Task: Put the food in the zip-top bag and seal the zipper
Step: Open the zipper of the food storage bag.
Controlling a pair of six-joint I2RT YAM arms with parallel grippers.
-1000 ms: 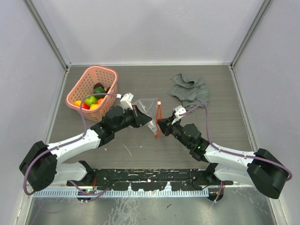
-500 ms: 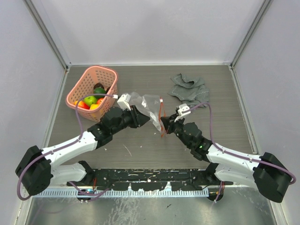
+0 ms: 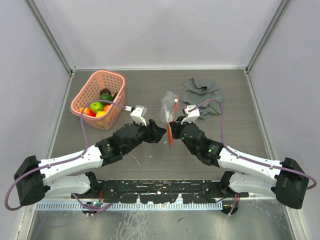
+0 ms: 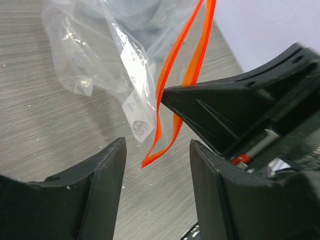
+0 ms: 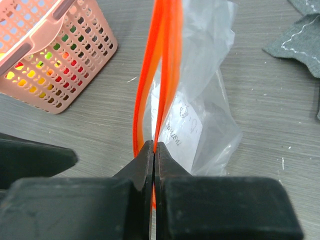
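Note:
The clear zip-top bag (image 3: 168, 107) hangs mid-table, its red-orange zipper strip (image 3: 171, 127) towards the arms. My right gripper (image 3: 176, 131) is shut on one lip of the zipper (image 5: 162, 90); the clear bag (image 5: 202, 115) hangs beyond it, mouth slightly parted. My left gripper (image 3: 161, 132) is open and empty, its fingers either side of the strip's lower end (image 4: 165, 145) but apart from it; the bag (image 4: 100, 65) shows behind. The food (image 3: 98, 107), red, green and orange pieces, lies in the pink basket (image 3: 116, 113) at the back left. No slider tab shows.
The pink lattice basket (image 5: 75, 85) stands left of the bag. A crumpled grey cloth (image 3: 202, 93) lies at the back right, also in the right wrist view (image 5: 295, 40). Metal frame posts and pale walls bound the table.

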